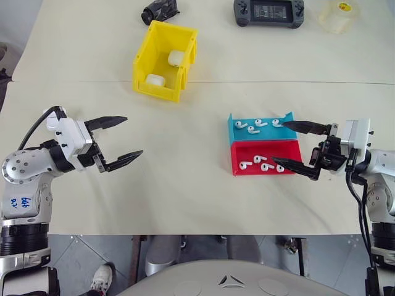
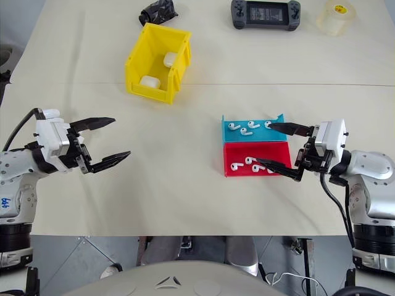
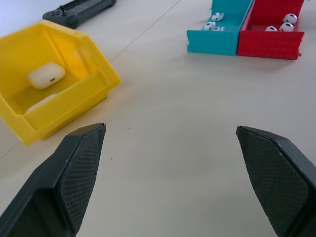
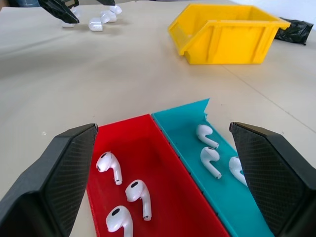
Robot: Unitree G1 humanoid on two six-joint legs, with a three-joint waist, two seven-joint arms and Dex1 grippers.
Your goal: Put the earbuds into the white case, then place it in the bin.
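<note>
Both claws hang released and empty over the pale bench, the left claw (image 1: pixel 117 143) well apart from everything and the right claw (image 1: pixel 294 145) at the shallow blue tray (image 1: pixel 236 128) and red tray (image 1: pixel 281 148). Tiny glossy white earbuds (image 4: pixel 138 195) lie loose in both trays. Two small rounded white cases (image 1: pixel 176 58) sit inside the bright yellow plastic bin (image 1: pixel 147 52) at the far side.

You have a cream table (image 1: pixel 185 185) with the yellow bin (image 1: pixel 164 60) as your landmark. Beyond the bin lies a crumpled black bag (image 1: pixel 160 10). Far to its right sit a handheld game console (image 1: pixel 268 12) and a tape roll (image 1: pixel 337 16). Nearer you and right of the bin, a blue tray (image 1: pixel 259 131) touches a red tray (image 1: pixel 264 158).
</note>
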